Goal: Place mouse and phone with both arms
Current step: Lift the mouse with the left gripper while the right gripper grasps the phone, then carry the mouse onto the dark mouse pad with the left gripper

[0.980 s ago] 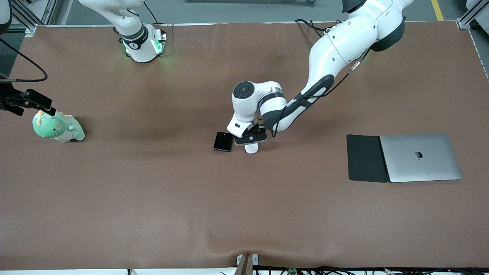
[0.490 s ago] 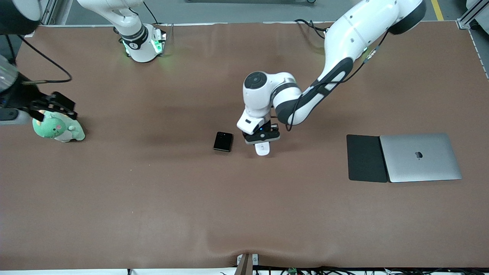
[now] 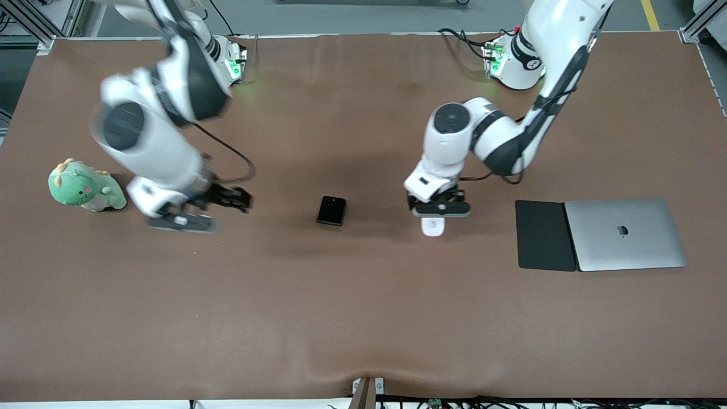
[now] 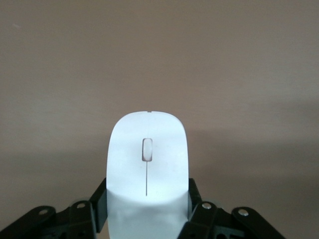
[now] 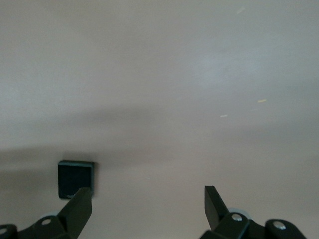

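Brown matting covers the table (image 3: 363, 318) I am working over from afar. My left arm (image 3: 511, 130) reaches in from its base, and its left gripper (image 3: 436, 218) is clamped on the mouse (image 3: 432, 226), lifted over bare mat between the phone and the black pad. In the left wrist view the mouse (image 4: 147, 169) points straight out from the fingers (image 4: 202, 214), its long axis and thin centre line running away from the wrist. My right arm (image 3: 153, 125) shows blurred; its right gripper (image 3: 187, 216) hangs over the mat between the plush toy and the phone, fingers (image 5: 79, 206) spread wide and holding nothing. Toward the left arm's end lie a closed silver laptop (image 3: 625, 234) and, touching it, a matte black pad (image 3: 544, 235). A green plush toy (image 3: 85, 189) sits toward the right arm's end. Smallest, the black phone (image 3: 331, 211) lies flat mid-table, long axis running roughly toward the front camera.
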